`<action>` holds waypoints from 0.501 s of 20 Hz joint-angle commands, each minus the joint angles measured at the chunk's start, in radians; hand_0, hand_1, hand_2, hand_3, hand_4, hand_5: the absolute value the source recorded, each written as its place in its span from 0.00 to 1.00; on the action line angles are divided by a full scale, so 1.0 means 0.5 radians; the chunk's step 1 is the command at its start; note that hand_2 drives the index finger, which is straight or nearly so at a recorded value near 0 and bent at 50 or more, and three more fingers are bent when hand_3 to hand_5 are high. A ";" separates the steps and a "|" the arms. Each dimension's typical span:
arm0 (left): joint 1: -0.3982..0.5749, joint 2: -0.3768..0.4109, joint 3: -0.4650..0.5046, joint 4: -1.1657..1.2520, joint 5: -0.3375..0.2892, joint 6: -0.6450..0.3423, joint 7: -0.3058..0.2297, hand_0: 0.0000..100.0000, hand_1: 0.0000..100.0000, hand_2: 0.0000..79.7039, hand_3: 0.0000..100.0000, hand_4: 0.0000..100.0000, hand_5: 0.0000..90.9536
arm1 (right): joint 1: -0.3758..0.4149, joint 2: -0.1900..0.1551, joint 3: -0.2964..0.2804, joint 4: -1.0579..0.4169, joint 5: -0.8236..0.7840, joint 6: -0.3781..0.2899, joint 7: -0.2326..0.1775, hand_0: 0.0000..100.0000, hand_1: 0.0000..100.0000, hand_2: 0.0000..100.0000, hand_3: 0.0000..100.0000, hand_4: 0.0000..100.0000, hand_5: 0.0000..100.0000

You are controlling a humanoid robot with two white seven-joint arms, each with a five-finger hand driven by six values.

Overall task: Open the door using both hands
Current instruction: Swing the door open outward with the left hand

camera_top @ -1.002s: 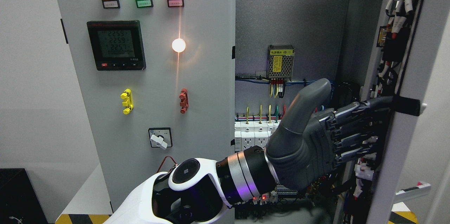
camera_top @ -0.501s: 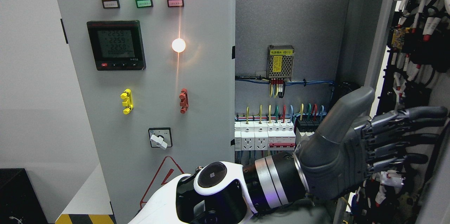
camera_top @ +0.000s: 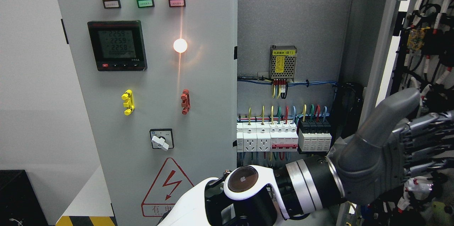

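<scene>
The grey cabinet's right door stands swung wide at the picture's right, its inner face covered in wiring. My left arm enters at the bottom left of the middle and reaches across to it. The left hand lies with straight fingers flat against the door's inner side and the thumb raised, holding nothing. Its fingertips run off the right edge. The left door is closed, carrying three lit lamps, a black meter and a rotary switch. No right arm shows.
Inside the cabinet sit a small power supply, a row of white breakers and sockets and black breakers with coloured wires. A black box stands at the lower left, beside a white wall.
My left hand has travelled right and slightly down, pushing the right door further open. The door's edge and handle have left the picture, and the black breakers now show.
</scene>
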 commanded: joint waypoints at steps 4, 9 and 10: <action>-0.038 -0.203 -0.067 0.185 -0.018 -0.002 0.001 0.00 0.00 0.00 0.00 0.00 0.00 | 0.000 0.000 0.000 0.000 -0.018 0.000 0.000 0.19 0.00 0.00 0.00 0.00 0.00; -0.114 -0.206 -0.123 0.277 -0.018 -0.005 0.001 0.00 0.00 0.00 0.00 0.00 0.00 | 0.000 0.000 0.000 0.000 -0.021 0.000 0.000 0.19 0.00 0.00 0.00 0.00 0.00; -0.127 -0.209 -0.126 0.290 -0.018 -0.005 0.001 0.00 0.00 0.00 0.00 0.00 0.00 | 0.000 0.000 0.000 0.000 -0.021 0.000 0.000 0.19 0.00 0.00 0.00 0.00 0.00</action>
